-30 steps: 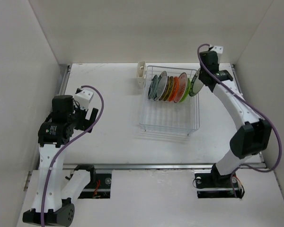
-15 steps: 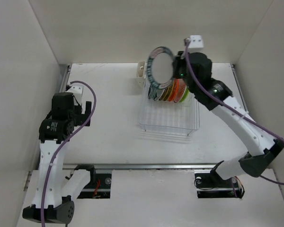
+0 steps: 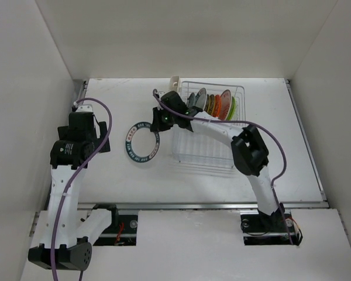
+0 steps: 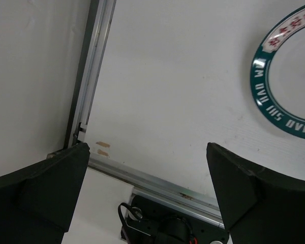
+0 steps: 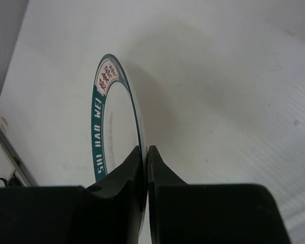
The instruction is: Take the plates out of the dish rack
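Observation:
My right gripper (image 3: 158,124) is shut on the rim of a white plate with a dark teal rim (image 3: 141,142), low over the table left of the dish rack (image 3: 210,153). The right wrist view shows the jaws pinching that plate (image 5: 114,127) edge-on. Several plates (image 3: 213,106) still stand in the rack's far slots: grey, orange, lime green. My left gripper (image 3: 99,136) is open and empty at the table's left; its wrist view shows part of the teal-rimmed plate (image 4: 290,81) at the upper right.
A small white cup holder (image 3: 175,88) sits at the rack's far left corner. A metal rail (image 4: 94,66) runs along the table's left edge. White walls enclose the table on three sides.
My right arm has swung the teal-rimmed plate from above the rack down and left to just over the table. My left gripper has shifted slightly back and left.

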You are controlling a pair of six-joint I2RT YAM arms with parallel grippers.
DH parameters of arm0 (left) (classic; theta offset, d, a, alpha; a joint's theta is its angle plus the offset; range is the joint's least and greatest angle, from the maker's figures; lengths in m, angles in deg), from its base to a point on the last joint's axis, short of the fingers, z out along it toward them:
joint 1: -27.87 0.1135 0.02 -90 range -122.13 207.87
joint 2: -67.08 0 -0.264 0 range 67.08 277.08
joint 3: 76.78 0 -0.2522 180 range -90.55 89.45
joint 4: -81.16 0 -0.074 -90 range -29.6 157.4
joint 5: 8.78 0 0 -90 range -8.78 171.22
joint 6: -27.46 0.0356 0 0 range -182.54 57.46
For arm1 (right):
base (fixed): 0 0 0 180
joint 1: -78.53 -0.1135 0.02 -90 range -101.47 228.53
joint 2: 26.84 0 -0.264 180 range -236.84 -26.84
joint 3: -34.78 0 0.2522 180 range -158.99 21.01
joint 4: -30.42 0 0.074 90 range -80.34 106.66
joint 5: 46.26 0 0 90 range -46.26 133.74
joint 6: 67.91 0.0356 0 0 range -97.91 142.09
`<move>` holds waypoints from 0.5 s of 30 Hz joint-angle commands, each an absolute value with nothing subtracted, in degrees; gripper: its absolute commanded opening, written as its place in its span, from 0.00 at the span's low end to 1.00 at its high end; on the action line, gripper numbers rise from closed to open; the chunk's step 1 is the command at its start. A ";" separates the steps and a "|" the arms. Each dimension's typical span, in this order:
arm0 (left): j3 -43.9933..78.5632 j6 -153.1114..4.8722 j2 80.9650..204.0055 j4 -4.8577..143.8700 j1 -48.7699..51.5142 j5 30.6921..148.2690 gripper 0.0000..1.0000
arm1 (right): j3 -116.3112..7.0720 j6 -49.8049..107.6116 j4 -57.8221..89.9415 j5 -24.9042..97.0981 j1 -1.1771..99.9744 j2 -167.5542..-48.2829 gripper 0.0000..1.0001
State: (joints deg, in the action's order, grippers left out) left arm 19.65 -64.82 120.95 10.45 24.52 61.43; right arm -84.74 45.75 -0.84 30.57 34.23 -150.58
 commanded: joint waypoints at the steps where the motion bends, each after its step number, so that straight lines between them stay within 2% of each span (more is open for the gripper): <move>1: 19.23 -66.14 119.73 9.75 24.71 61.17 1.00 | -90.78 50.30 4.53 21.77 33.97 -153.21 0.00; 3: 19.23 -65.35 119.73 9.75 24.71 61.71 1.00 | -91.57 51.27 4.00 21.77 33.97 -155.93 0.00; 6: 19.23 -64.21 119.73 9.75 24.71 62.23 1.00 | -91.57 52.15 2.07 22.47 33.97 -157.09 0.18; 7: 19.23 -64.21 119.73 9.75 24.71 62.23 1.00 | -91.57 52.15 1.37 23.51 33.97 -157.09 0.27; 8: 19.23 -63.69 119.73 9.75 24.71 62.23 1.00 | -91.57 52.15 0.67 24.31 33.97 -157.09 0.45; 10: 19.23 -63.68 119.73 9.75 24.71 62.85 1.00 | -91.57 50.66 -1.44 26.94 33.97 -155.69 0.56; 15: 19.23 -63.07 119.73 10.27 24.71 62.85 1.00 | -86.92 49.33 -3.12 35.55 33.97 -150.60 0.67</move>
